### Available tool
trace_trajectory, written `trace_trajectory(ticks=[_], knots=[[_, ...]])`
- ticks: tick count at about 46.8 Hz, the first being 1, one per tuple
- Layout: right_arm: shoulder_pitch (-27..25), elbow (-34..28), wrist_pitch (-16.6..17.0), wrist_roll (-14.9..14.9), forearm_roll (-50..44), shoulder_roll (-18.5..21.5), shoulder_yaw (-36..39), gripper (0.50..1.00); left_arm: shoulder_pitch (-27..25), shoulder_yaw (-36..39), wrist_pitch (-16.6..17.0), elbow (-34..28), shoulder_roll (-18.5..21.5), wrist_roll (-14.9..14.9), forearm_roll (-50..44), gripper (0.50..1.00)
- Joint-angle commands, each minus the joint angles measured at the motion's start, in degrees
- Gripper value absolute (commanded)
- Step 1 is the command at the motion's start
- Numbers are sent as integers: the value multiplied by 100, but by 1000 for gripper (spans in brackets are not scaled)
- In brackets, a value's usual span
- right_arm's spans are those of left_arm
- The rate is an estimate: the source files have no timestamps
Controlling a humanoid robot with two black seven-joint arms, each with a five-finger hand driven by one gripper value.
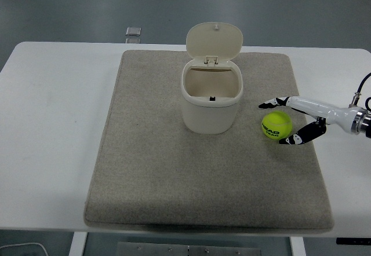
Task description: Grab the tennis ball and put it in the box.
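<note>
A yellow-green tennis ball lies on the grey mat, to the right of a cream box whose lid stands open. My right hand reaches in from the right edge. Its fingers are spread around the ball, one finger behind it and one in front. They stand close to the ball but do not grip it. The left arm is out of view.
The mat covers the middle of the white table. A small grey object lies at the table's far edge, behind the mat.
</note>
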Motion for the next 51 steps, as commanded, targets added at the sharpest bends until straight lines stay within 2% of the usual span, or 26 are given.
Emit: trace_trajectory(ticks=[1,5,10,23,29,38,45,51], knots=[[0,0,0,0,-30,0,0,815,0,-2,-2,0,0,0,0,992],[0,0,0,0,-48,0,0,764,0,-2,-2,0,0,0,0,992],[0,0,0,0,-74,0,0,729,0,-2,-2,0,0,0,0,992],[0,0,0,9,-74,0,0,684,0,7,7,0,0,0,0,992],[18,0,0,18,-66,-9,26,639,0,-2,7,0,0,0,0,992],[71,9,18,105,-13,-35,123,500,0,-2,7,0,0,0,0,992],[194,27,71,510,5,-105,140,500,0,-2,-2,0,0,0,0,992],[290,53,71,694,14,-185,149,500,0,7,-2,0,0,0,0,992]])
